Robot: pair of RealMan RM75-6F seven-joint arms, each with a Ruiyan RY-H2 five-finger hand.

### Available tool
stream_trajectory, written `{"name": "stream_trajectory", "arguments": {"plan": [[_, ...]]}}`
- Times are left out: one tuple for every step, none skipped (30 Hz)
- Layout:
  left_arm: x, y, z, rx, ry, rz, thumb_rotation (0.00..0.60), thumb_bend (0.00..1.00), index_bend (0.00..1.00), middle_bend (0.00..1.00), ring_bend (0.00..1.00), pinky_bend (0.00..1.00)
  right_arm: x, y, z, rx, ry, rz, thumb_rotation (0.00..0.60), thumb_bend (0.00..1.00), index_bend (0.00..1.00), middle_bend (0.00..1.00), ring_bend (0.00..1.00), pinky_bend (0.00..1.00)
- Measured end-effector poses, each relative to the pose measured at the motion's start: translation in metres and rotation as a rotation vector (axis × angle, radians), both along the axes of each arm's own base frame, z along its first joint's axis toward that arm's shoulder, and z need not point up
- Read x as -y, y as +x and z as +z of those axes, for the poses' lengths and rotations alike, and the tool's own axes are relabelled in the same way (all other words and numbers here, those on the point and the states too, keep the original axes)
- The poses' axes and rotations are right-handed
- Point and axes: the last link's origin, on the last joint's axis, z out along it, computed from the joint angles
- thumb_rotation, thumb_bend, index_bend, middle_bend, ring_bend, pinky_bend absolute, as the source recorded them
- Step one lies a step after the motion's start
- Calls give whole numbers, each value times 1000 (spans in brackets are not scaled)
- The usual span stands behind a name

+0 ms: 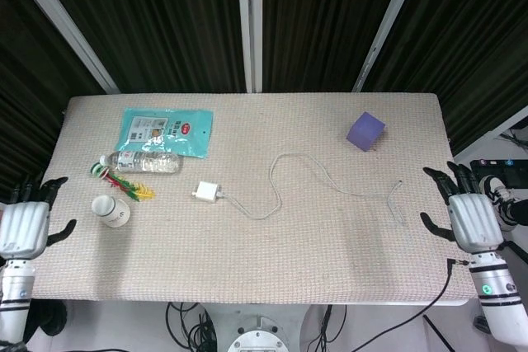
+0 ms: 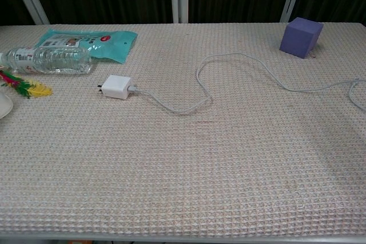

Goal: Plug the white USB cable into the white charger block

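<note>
The white charger block (image 1: 205, 192) (image 2: 116, 87) lies flat on the mat, left of centre. The white USB cable (image 1: 285, 172) (image 2: 229, 61) is plugged into its right side and winds rightward across the mat to its free end near the right edge. My left hand (image 1: 21, 227) hangs off the table's left edge, fingers spread, holding nothing. My right hand (image 1: 469, 218) is off the right edge, also spread and empty. Neither hand shows in the chest view.
A purple cube (image 1: 365, 131) (image 2: 301, 36) stands at the back right. At the left lie a teal packet (image 1: 167, 131), a clear water bottle (image 1: 140, 161), a red, green and yellow feathery item (image 1: 124, 185) and a small white round object (image 1: 110, 210).
</note>
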Motion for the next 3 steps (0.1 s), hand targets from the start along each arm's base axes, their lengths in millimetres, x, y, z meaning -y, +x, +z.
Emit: {"name": "stream_trajectory", "arguments": {"plan": [[7, -2, 2, 1, 8, 5, 600, 212, 176, 207, 31, 0, -5, -4, 2, 3, -4, -7, 600, 222, 127, 192, 9, 17], [15, -5, 3, 4, 18, 15, 600, 211, 176, 207, 31, 0, -9, -7, 3, 7, -8, -13, 600, 223, 127, 192, 9, 16], [20, -7, 4, 5, 24, 21, 600, 212, 176, 207, 31, 0, -14, -10, 5, 13, -12, -20, 600, 223, 127, 193, 9, 16]]}}
